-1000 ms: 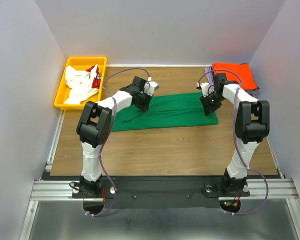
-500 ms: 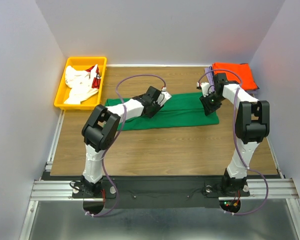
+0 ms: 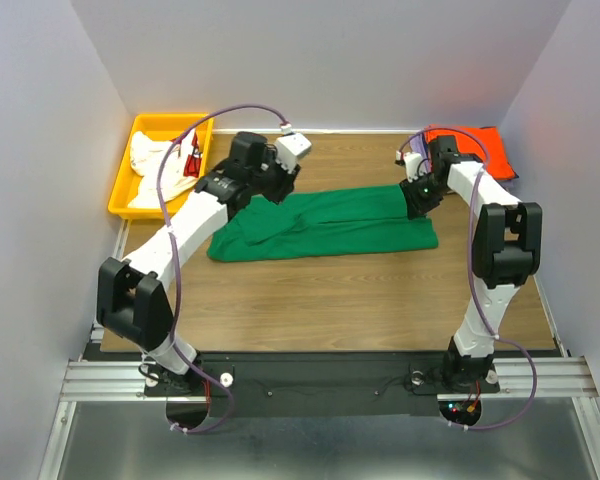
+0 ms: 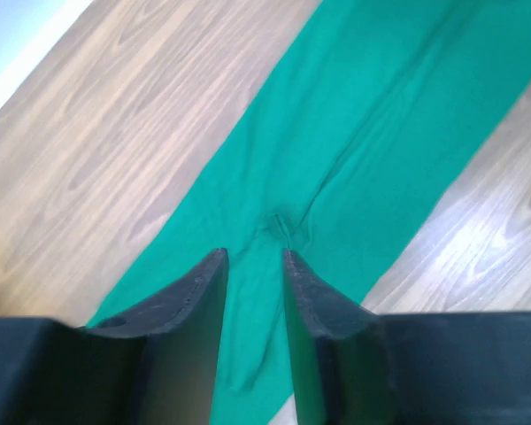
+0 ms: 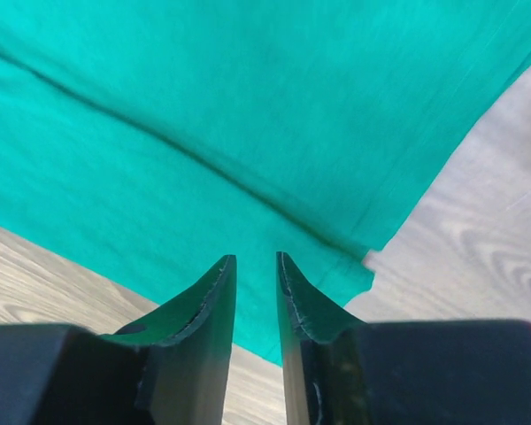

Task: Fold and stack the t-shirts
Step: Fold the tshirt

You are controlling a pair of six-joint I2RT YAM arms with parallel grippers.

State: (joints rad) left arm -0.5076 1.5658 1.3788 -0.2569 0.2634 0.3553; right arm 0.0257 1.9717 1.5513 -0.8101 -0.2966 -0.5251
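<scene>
Green t-shirt [image 3: 330,225] on the table [image 3: 310,295]
Our left claw [image 4: 252,255] and right claw [image 5: 255,258] were narrow over it; we could not tell if they pinched it.

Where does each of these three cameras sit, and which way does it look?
Top external: fixed above and behind the arms, looking down on the table; both whole arms show.
Left wrist: on the left arm, looking past the left gripper down at the green t-shirt.
Right wrist: on the right arm, looking past the right gripper at that shirt's edge.
Shared: all three see the green t-shirt; only the top view shows the orange t-shirt and the whole yellow bin.
</scene>
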